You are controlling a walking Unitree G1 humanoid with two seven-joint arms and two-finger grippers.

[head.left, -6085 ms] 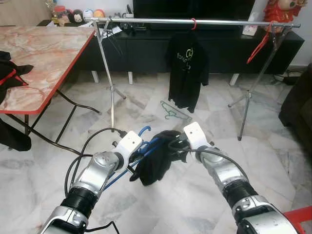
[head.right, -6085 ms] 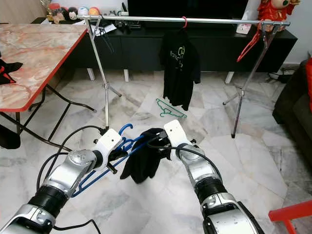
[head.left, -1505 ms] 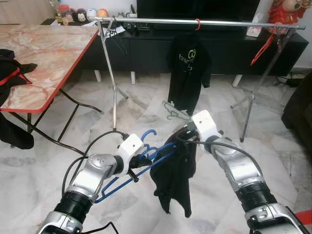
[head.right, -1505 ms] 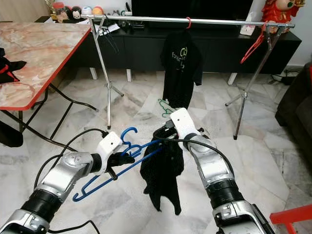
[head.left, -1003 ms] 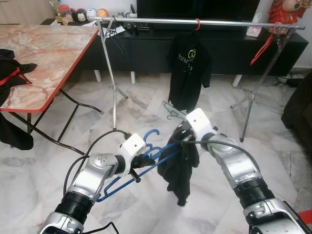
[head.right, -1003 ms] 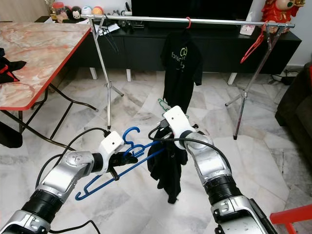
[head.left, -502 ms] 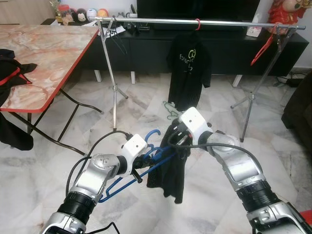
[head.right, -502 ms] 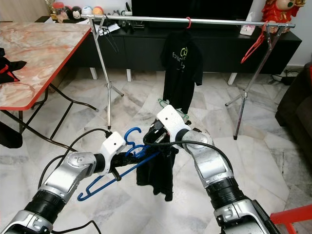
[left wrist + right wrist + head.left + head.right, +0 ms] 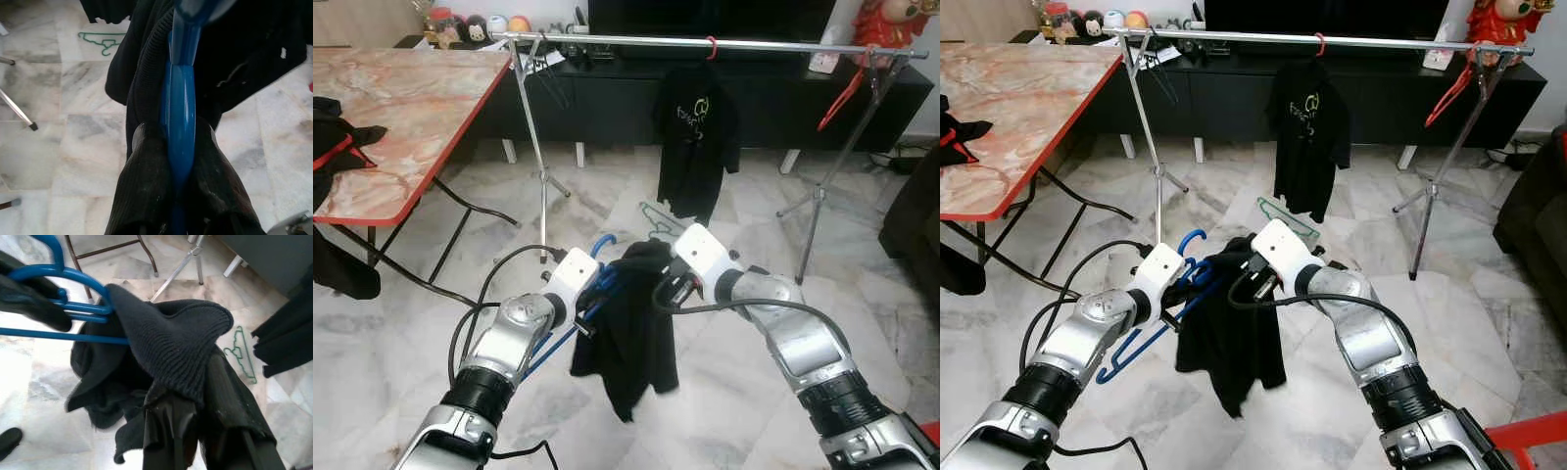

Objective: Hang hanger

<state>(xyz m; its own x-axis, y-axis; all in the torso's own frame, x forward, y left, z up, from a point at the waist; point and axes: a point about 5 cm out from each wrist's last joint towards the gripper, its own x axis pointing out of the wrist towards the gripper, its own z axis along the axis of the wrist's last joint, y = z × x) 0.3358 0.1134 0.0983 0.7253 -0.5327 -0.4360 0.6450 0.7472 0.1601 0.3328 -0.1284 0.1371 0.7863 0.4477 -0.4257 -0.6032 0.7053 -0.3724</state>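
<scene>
Left gripper [image 9: 178, 147] clamped on blue hanger [image 9: 179, 112]; right gripper [image 9: 188, 404] pinches black garment's [image 9: 631, 338] ribbed collar just beside hanger, below the clothes rail [image 9: 705, 41].

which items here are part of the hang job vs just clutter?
In the job:
- blue hanger, held by left gripper
- black garment, collar held by right gripper
- rail

Lying about:
- green hanger on floor
- hung black shirt
- red hanger
- table
</scene>
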